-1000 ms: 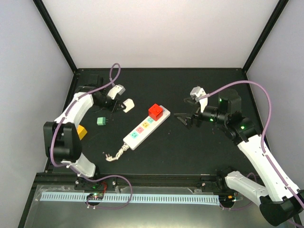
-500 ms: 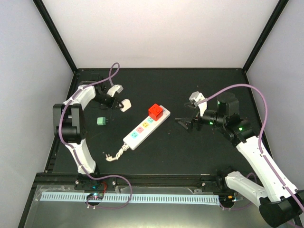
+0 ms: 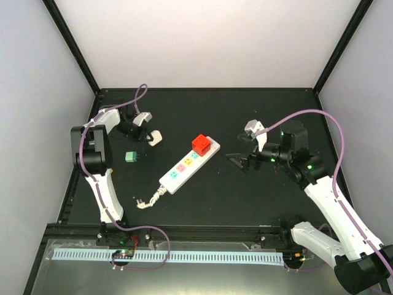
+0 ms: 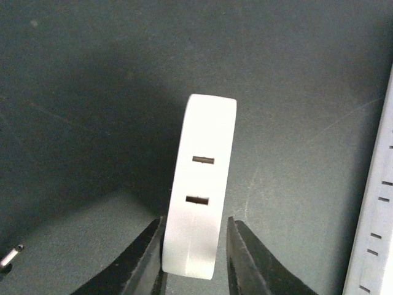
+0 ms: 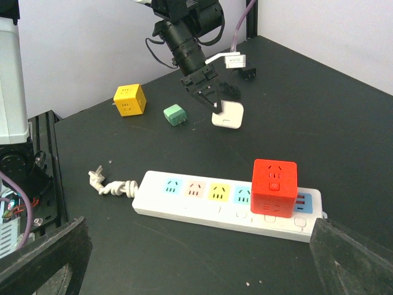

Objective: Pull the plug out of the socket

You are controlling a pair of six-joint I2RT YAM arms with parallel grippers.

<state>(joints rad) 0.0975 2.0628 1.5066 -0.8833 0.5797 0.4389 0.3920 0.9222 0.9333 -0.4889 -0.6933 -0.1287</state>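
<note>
From above, the left gripper clamps a white adapter; the socket, red plug seated in it, lies well apart. At the left wrist, both fingers pinch the adapter. At the right wrist, the right gripper gapes wide, empty, with the socket just ahead.

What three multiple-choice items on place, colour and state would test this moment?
1. The red cube sits: A on the power strip; B on the bare table; C in a hand.
2. The left hand grips a block coloured: A green; B white; C yellow.
3. The right hand is: A shut on the cord; B shut on the cube; C open, empty.
Key: A, it is plugged into the strip's end; B, the gripped block is white; C, it is spread wide with nothing inside.
</note>
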